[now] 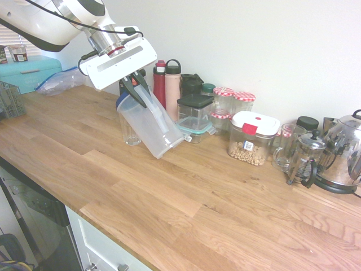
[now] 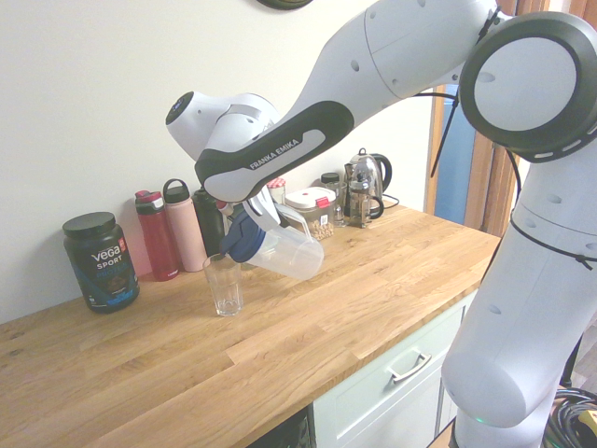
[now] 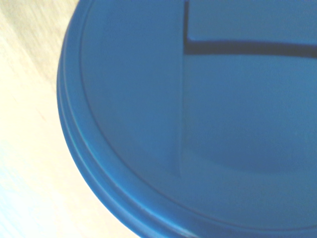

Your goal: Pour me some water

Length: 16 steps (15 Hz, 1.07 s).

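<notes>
Here, gripper (image 1: 137, 86): clamped on our clear pitcher (image 1: 151, 125) by its handle.
Pitcher: tilted, blue lid (image 2: 242, 244) just over the empty glass (image 2: 224, 285).
Advice: we judged a slow, steady tilt best, spout kept inside the rim.

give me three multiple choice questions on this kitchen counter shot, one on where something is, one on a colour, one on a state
1. Where does the clear drinking glass stand?
A. under the tilted pitcher's lid end
B. beside the kettle
C. in front of the black tub

2. What colour is the lid of the clear plastic pitcher?
A. red
B. blue
C. white

3. How is the pitcher held by the gripper?
A. upright on the counter
B. lying flat
C. tilted, lid end lowered toward the glass

Answers: 1 A, the second exterior view shows the glass directly below the pitcher's lid end. 2 B, the wrist view is filled by the blue lid. 3 C, both exterior views show it lifted and tipped.
</notes>
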{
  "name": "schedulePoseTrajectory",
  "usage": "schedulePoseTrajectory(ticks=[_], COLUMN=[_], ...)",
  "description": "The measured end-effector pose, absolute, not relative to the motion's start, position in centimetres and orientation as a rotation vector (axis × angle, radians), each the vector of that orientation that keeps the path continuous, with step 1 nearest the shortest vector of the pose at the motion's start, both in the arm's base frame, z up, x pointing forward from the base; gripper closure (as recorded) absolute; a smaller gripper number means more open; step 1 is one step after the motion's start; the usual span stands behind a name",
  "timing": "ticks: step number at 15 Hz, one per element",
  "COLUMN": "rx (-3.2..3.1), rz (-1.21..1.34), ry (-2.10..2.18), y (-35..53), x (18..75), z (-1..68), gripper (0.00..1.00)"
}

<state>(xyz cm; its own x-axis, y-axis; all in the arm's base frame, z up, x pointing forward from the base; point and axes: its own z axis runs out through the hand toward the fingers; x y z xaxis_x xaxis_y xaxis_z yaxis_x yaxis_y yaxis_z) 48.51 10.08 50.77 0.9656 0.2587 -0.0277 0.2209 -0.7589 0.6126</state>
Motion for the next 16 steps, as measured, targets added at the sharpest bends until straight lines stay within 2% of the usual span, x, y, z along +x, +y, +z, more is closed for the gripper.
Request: schedulePoseTrajectory(ticks=[4, 9, 16], rx=[2.637, 2.865, 2.995], rz=[0.211, 0.382, 0.440], ry=[0.233, -0.086, -0.716], y=[7.2, -2.6, -16.7], x=[47.2, 43.7, 41.8], z=[55.2, 59.2, 53.2], gripper=[1.00, 1.00, 1.00])
